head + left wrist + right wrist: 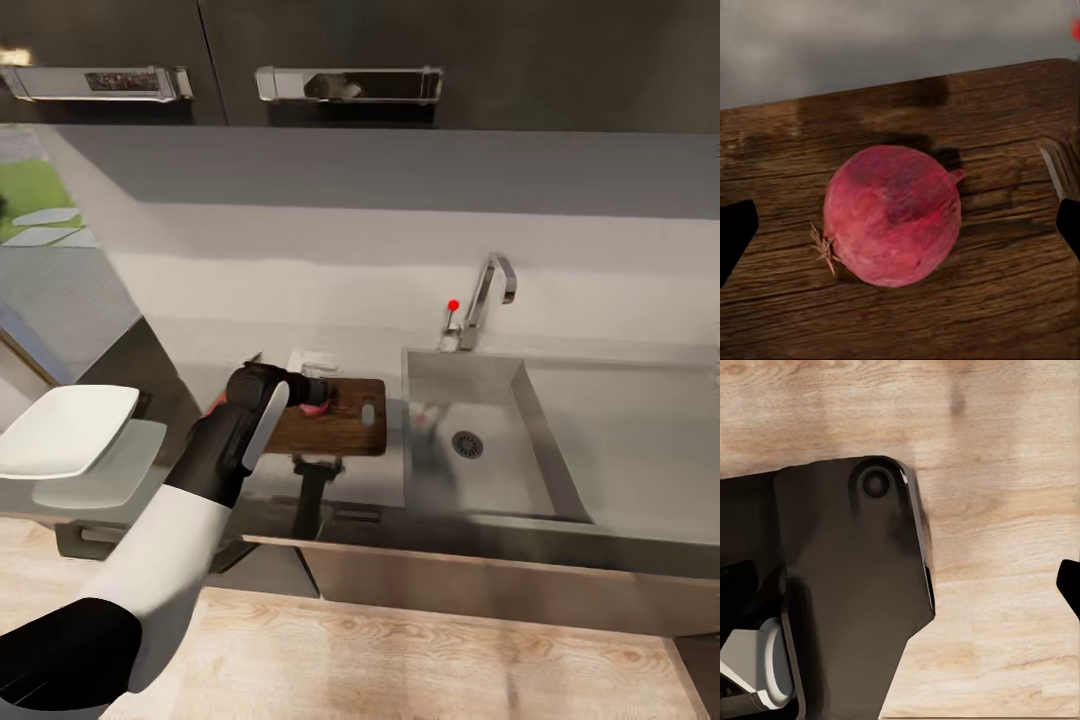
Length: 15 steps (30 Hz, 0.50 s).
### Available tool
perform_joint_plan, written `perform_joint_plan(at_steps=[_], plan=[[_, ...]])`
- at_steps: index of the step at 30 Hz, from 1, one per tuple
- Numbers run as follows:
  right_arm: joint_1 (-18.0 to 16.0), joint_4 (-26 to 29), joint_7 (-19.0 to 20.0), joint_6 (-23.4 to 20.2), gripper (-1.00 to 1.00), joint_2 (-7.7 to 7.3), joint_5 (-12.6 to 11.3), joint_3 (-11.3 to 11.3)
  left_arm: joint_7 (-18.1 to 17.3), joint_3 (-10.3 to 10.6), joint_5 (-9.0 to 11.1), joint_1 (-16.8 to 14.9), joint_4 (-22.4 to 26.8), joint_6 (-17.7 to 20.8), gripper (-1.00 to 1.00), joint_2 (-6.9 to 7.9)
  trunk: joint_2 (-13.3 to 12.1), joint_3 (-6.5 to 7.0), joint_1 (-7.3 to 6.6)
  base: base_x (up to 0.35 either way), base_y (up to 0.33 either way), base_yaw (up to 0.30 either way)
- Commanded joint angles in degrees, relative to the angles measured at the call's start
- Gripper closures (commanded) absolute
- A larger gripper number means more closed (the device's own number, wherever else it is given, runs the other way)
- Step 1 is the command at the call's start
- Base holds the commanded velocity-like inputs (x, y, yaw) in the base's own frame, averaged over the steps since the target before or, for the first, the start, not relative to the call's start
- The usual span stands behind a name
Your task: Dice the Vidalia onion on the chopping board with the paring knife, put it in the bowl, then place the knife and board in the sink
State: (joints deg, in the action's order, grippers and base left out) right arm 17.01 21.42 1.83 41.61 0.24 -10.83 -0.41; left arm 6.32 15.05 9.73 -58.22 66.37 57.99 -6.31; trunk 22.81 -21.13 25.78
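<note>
Lower centre of the left wrist view: a round pink-red onion bulb [892, 216], mottled darker, on a dark brown grained wooden board [1005, 120]. Head view: white squarish bowl [62, 430] at left, steel-grey sink basin [500, 400] at right.

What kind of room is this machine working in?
A kitchen, it seems: a steel sink with a faucet, a grey countertop, and an onion lying on a wooden chopping board.
</note>
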Motion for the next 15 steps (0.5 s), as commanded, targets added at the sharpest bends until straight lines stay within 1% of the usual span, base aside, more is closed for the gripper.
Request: perform_joint_plan(at_steps=[1, 15], plan=[[0.04, 0.11, 0.19, 0.05, -1.00, 0.02, -0.33, -0.03, 0.60, 0.07, 0.63, -0.05, 0.00, 0.20, -1.00, 0.02, 0.11, -0.09, 0.00, -0.307, 0.000, 0.000], [0.07, 0.11, 0.19, 0.05, -1.00, -0.03, -0.33, -0.03, 0.57, 0.07, 0.64, -0.05, -1.69, 0.13, -1.00, 0.07, 0.11, -0.09, 0.00, -0.332, 0.000, 0.000]])
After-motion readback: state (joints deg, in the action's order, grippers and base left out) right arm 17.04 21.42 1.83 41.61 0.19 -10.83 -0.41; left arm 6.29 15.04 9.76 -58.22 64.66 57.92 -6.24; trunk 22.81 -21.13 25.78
